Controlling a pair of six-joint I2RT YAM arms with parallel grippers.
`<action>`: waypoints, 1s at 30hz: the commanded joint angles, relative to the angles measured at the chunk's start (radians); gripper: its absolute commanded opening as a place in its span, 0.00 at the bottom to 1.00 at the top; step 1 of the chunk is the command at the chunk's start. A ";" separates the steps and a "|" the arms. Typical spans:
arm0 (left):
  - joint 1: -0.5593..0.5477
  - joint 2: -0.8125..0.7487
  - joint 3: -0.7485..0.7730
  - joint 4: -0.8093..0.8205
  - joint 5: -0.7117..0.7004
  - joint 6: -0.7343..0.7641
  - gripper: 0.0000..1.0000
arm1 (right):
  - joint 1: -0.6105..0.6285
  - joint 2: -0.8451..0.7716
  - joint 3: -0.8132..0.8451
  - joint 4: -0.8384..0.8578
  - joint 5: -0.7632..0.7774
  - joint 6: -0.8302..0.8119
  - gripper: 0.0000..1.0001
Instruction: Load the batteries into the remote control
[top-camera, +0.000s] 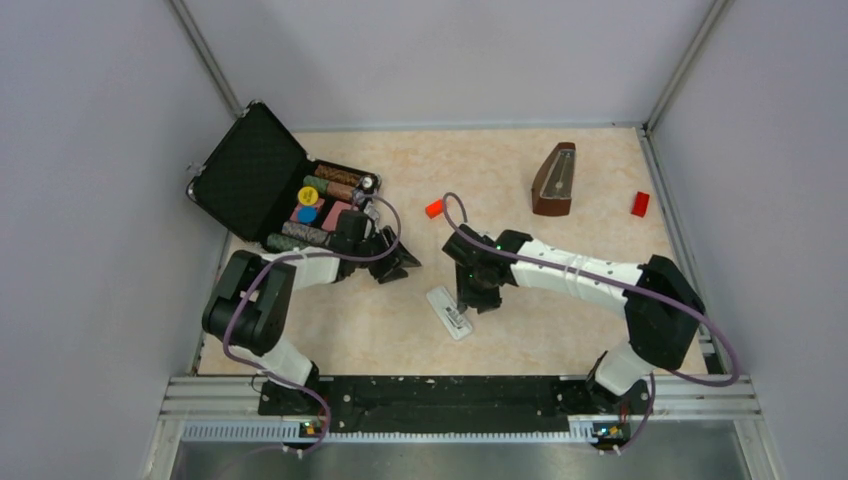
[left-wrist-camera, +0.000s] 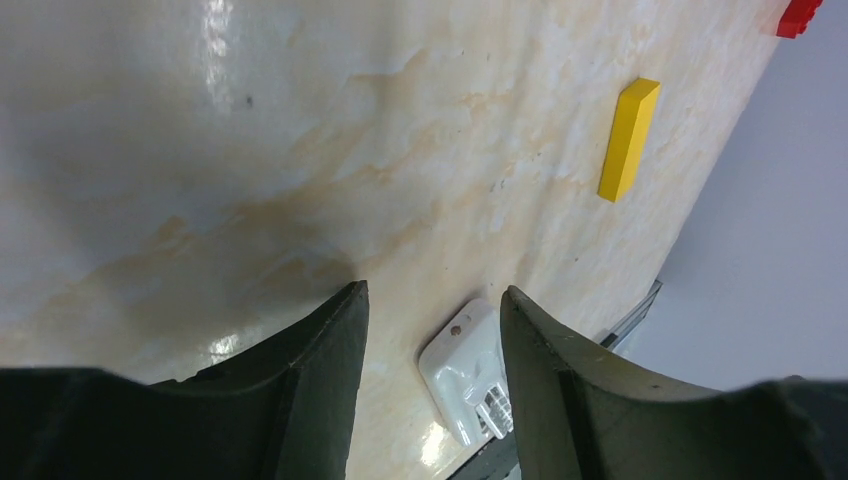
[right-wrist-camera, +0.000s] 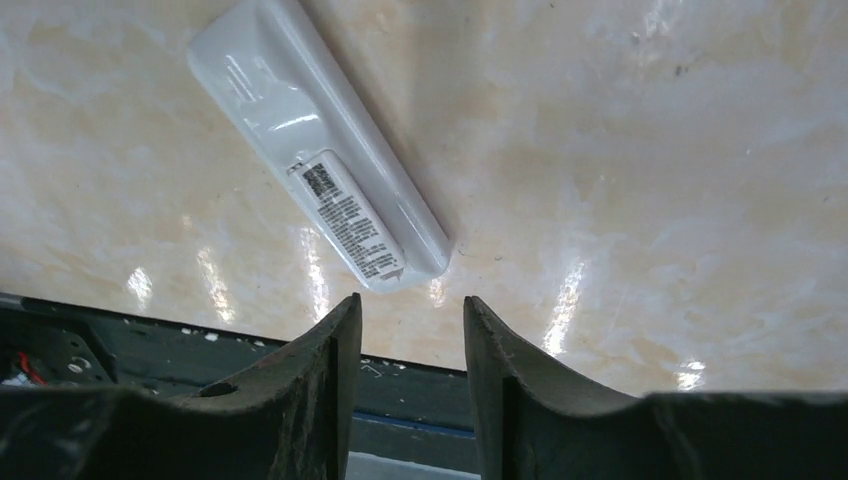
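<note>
Jaws apart on both arms, seemingly empty; one remote control, two red blocks.

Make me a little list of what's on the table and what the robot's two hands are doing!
remote control: white, lying flat, label side up
left hand: open, holding nothing
right hand: open, holding nothing, near the remote control's end
batteries: not visible in any view
black case: open, far left
red block: in the middle
second red block: far right
yellow block: lying by itself
brown metronome: standing at the back
</note>
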 joint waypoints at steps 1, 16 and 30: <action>-0.002 -0.081 -0.028 -0.035 0.027 -0.047 0.56 | -0.017 -0.115 -0.093 0.077 0.015 0.267 0.42; -0.112 -0.139 -0.104 -0.013 0.029 -0.106 0.63 | 0.019 -0.232 -0.361 0.425 0.047 0.756 0.38; -0.146 -0.103 -0.084 -0.036 -0.001 -0.106 0.65 | 0.030 -0.260 -0.337 0.293 0.053 0.764 0.35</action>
